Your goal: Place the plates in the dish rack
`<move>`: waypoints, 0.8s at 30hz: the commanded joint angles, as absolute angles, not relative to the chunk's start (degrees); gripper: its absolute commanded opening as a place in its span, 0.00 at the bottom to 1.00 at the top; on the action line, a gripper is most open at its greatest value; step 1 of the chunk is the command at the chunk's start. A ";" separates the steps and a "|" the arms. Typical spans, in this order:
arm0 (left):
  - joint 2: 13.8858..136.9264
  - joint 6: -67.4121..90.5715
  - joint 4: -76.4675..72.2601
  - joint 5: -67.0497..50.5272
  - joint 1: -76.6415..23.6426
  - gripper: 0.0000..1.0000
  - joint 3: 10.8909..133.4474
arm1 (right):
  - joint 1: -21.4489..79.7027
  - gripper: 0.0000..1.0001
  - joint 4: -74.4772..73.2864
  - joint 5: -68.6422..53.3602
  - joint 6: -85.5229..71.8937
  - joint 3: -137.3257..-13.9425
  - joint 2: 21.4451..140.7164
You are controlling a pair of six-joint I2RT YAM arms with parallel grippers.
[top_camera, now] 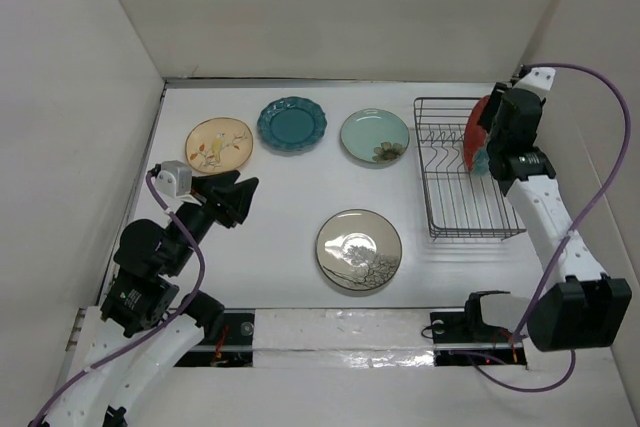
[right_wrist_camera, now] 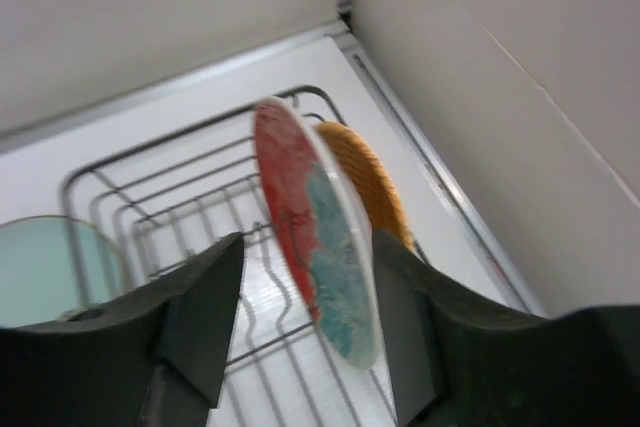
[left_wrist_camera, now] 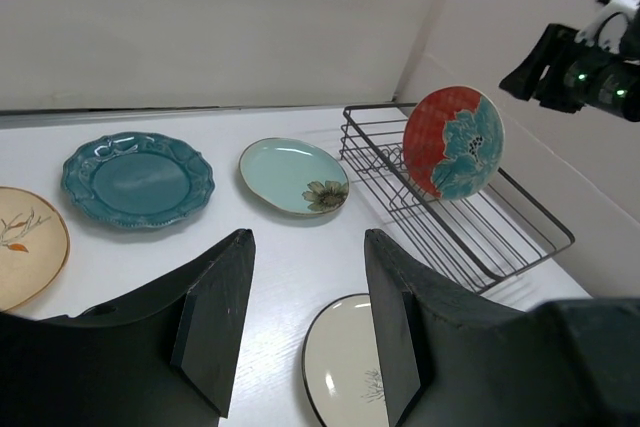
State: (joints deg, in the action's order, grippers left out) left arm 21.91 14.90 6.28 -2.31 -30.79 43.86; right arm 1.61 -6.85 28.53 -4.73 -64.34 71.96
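Four plates flat on the table (top_camera: 280, 197): tan floral (top_camera: 219, 144), dark teal (top_camera: 292, 124), pale green (top_camera: 375, 136), tree-drawn cream (top_camera: 359, 250); two on edge in the dish rack (top_camera: 475, 235), red-and-blue flowered plate (left_wrist_camera: 455, 142) before orange plate (right_wrist_camera: 370, 182). Right gripper (right_wrist_camera: 308, 247) spread wide over the flowered plate; left gripper (left_wrist_camera: 308, 242) wide too, empty.

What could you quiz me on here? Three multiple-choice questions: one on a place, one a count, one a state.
1. Where is the red flowered plate? A lying flat; B standing in the dish rack; C held in the air.
2. How many plates lie flat on the table? A two; B four; C six.
3. The left fingers are: A open, empty; B shut on a plate; C shut, empty.
Answers: B, it stands among the rack's wires; B, tan plate, teal plate, green plate, cream plate; A, a bare gap shows between them.
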 commanded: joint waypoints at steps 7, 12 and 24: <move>24.61 15.12 3.87 -1.85 -31.11 0.31 43.51 | 25.35 0.00 -4.75 18.46 -19.59 -64.77 70.19; 25.49 15.20 4.31 -0.01 -31.11 0.00 43.59 | 36.73 0.00 -0.71 21.79 -29.60 -72.40 85.05; 26.19 15.38 4.31 1.32 -31.11 0.25 43.59 | 42.63 0.54 8.78 26.10 -62.82 -86.13 116.61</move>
